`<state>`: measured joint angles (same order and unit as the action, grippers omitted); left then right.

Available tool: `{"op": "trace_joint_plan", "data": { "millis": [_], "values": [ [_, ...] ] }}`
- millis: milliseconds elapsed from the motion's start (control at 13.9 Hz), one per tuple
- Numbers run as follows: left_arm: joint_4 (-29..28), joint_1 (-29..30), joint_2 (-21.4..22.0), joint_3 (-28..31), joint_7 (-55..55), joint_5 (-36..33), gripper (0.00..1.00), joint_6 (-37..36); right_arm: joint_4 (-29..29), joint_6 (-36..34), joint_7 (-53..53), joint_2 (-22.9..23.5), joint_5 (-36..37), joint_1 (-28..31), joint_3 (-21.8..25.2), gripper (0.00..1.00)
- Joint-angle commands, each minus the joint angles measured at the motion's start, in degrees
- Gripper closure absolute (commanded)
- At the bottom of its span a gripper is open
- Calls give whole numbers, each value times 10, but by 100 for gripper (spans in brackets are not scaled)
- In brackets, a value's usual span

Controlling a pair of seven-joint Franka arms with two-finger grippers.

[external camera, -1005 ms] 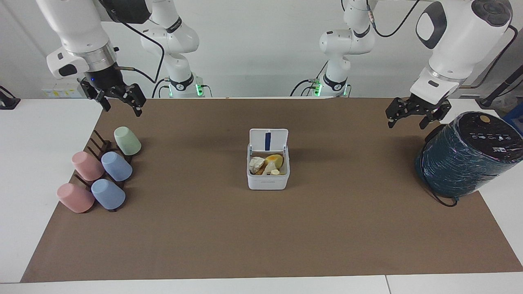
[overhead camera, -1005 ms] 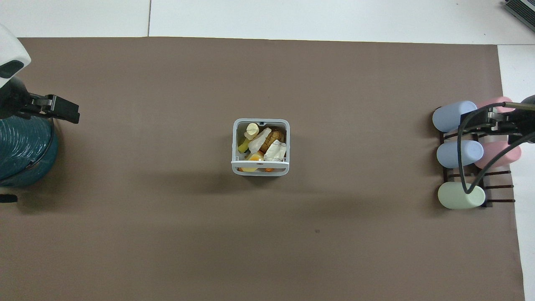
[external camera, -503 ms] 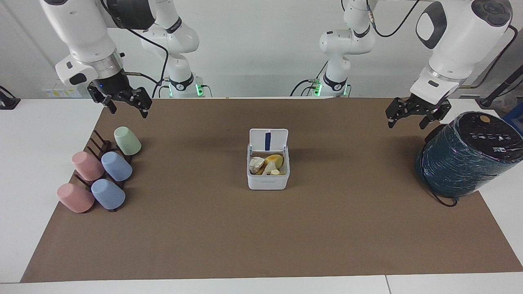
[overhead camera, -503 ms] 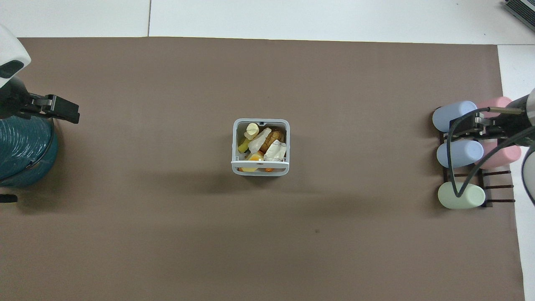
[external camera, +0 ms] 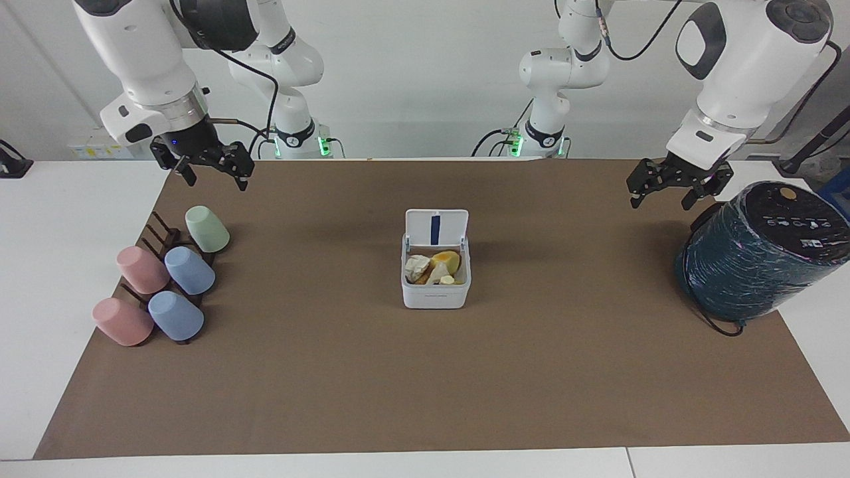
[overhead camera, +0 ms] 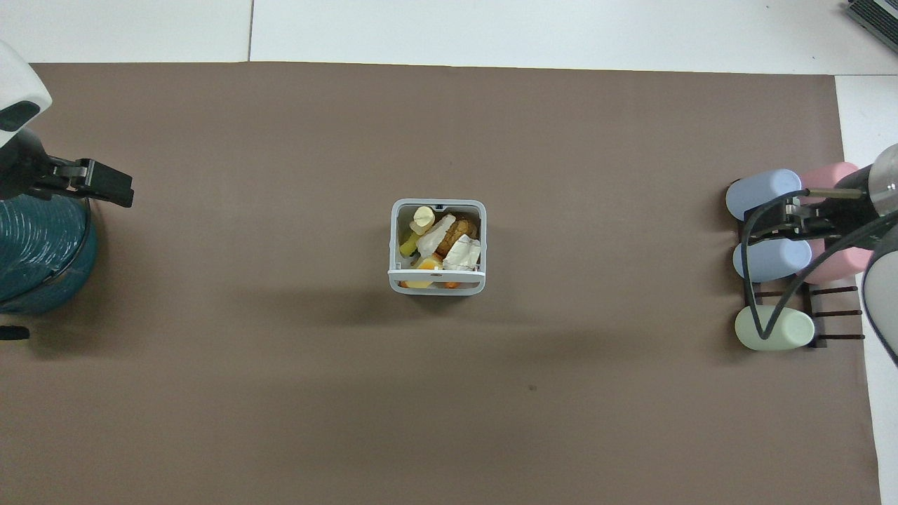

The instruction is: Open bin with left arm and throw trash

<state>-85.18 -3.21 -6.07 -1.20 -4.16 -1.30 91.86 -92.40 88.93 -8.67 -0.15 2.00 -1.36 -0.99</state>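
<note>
The small white bin [external camera: 435, 297] stands in the middle of the brown mat with its lid [external camera: 436, 228] upright, blue stripe showing. The trash lies inside it: an off-white paper wad [overhead camera: 461, 252], a cream wedge [overhead camera: 435, 235] and a yellowish curved piece [overhead camera: 422, 219], among other scraps [external camera: 433, 267]. My left gripper [external camera: 661, 197] is open and empty, up in the air beside the teal cylinder; it also shows in the overhead view [overhead camera: 112, 189]. My right gripper [external camera: 216, 178] is open and empty, over the cup rack.
A big dark teal cylinder [external camera: 757, 252] with a cable lies at the left arm's end of the table. Several pastel cups [external camera: 163, 282] sit on a dark rack [overhead camera: 828, 312] at the right arm's end. The brown mat [external camera: 425, 385] covers the table.
My right gripper has shifted a little toward the middle of the table, above the cups. The left arm, the bin and the trash have not moved.
</note>
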Motion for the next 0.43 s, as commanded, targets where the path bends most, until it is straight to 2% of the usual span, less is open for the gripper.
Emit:
{"op": "trace_joint_plan", "data": {
  "millis": [0,359],
  "values": [
    [-24,0,19,0,4,-15,0,10,-22,5,17,-17,-10,1,-2,0],
    [-24,0,19,0,3,-15,0,10,-22,5,16,-18,-10,-2,-1,0]
  ]
}}
